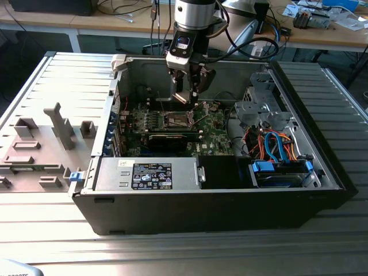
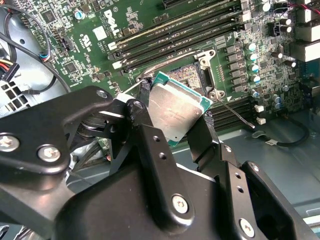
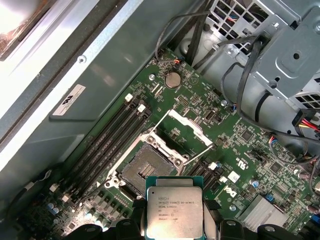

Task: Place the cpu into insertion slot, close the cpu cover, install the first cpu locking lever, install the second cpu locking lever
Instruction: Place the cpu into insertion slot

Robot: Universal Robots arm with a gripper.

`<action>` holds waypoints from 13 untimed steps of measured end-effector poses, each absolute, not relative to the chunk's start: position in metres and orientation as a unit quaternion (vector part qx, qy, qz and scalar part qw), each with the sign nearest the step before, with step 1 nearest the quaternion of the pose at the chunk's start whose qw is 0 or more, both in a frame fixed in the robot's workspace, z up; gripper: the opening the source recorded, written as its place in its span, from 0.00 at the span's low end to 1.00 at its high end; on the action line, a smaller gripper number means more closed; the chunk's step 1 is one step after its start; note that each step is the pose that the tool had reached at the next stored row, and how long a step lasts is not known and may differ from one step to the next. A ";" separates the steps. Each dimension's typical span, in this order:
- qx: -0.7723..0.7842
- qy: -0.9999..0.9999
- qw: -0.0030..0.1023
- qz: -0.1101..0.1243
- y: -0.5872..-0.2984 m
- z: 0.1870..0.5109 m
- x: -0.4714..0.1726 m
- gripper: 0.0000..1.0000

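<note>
Fingers (image 2: pixel 150 135) of the black robot hand (image 2: pixel 175 111) are closed narrow on the small, thin, square cpu (image 2: pixel 177 105) and hold it by two opposite edges. Its grey-silver metal top shows in both wrist views, and the chip sits tilted between the fingers.

In the exterior view the hand (image 1: pixel 188 98) is inside the open black computer case (image 1: pixel 322 172), which lies on the ribbed grey metal table (image 1: pixel 172 253). The cpu (image 3: pixel 174 210) hangs in the air above the green motherboard (image 3: pixel 225 130), near the dark square insertion slot (image 3: pixel 145 170) but not touching it. The slot is empty. The square silver metal cpu cover (image 3: pixel 185 121), a frame with an open window, stands raised at the slot's right edge.
</note>
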State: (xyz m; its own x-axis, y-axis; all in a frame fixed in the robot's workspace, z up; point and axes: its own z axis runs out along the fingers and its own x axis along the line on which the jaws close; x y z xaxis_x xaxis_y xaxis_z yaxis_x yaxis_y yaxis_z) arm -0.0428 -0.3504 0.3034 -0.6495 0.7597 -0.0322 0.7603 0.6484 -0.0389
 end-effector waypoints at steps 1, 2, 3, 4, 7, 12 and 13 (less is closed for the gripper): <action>0.420 0.907 0.006 -0.024 -0.350 0.303 -0.043 0.55; 0.420 0.907 0.006 -0.024 -0.350 0.303 -0.043 0.55; 0.420 0.907 0.006 -0.024 -0.350 0.303 -0.043 0.55; 0.420 0.907 0.006 -0.024 -0.350 0.303 -0.043 0.55; 0.421 0.907 0.006 -0.024 -0.350 0.303 -0.043 0.55; 0.422 0.906 0.006 -0.024 -0.350 0.303 -0.043 0.55; 0.422 0.906 0.006 -0.024 -0.350 0.303 -0.043 0.55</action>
